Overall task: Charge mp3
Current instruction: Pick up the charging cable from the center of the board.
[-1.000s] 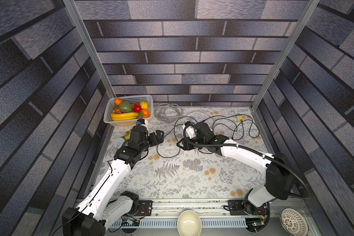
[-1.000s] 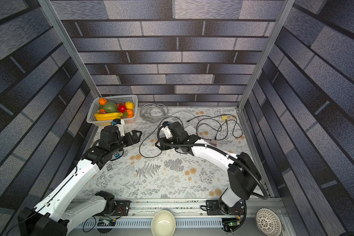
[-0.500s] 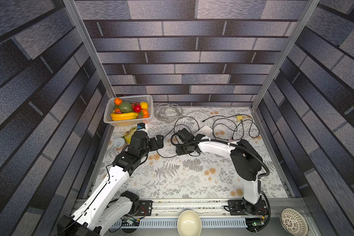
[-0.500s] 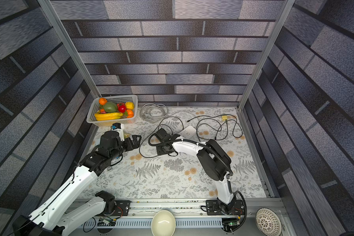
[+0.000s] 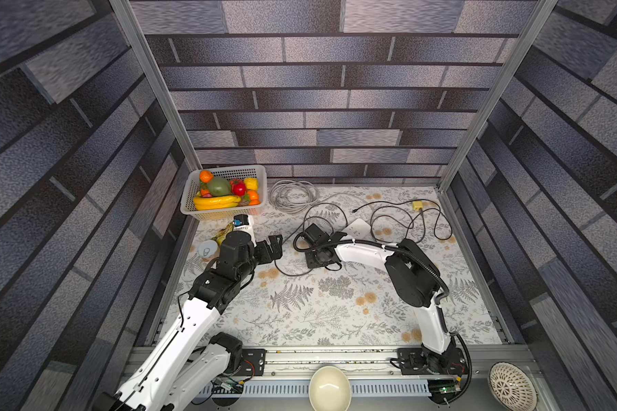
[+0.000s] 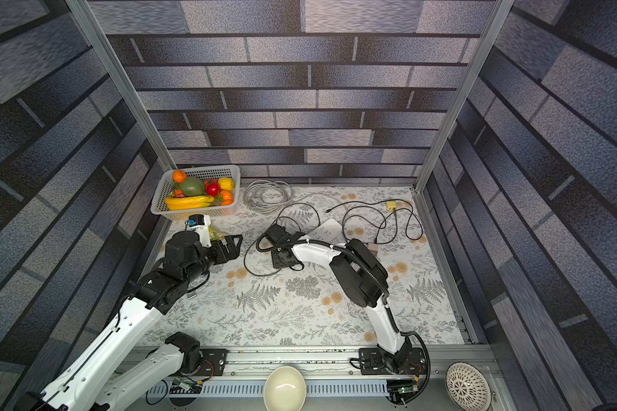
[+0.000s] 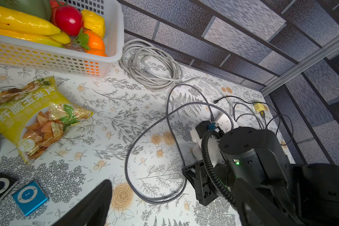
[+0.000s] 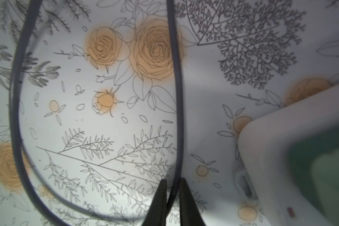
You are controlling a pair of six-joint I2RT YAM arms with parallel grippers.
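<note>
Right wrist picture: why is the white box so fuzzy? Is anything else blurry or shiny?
Right wrist view: the power strip sits very near the lens, so it is out of focus, while the cable in the gripper is slightly soft. Left wrist view: sharp, with shine on the chip bag. Both top views: glare spot on the bowl.

Grey cable loops point(image 7: 126, 164) and power strip point(image 5: 357, 226) crowd the middle; near tablecloth point(image 5: 317, 320) lies open.
</note>
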